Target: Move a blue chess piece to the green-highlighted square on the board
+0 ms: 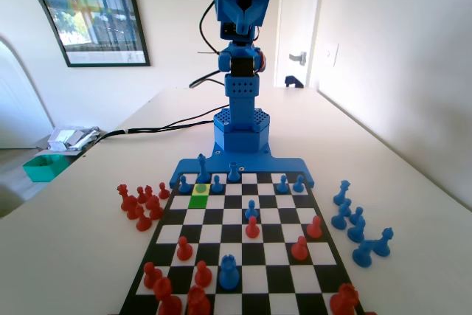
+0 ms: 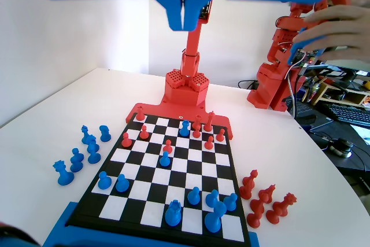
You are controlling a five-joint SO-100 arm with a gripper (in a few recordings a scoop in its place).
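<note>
Gripper (image 2: 183,18) is hanging high above the board (image 2: 228,160) in wrist view, jaws pressed together w/ only a thin seam between them, holding nothing. Blue arm (image 1: 242,12) is standing upright at far end in fixed view. Blue chess piece (image 1: 200,189) is sitting beside the green-highlighted square (image 1: 198,201), 2nd row from the arm, left side in fixed view. Another blue pawn (image 1: 217,184) is standing on the square's other side. Captured red pieces (image 1: 141,204) are clustering off the board's left edge, blue ones (image 1: 356,223) off the right.
</note>
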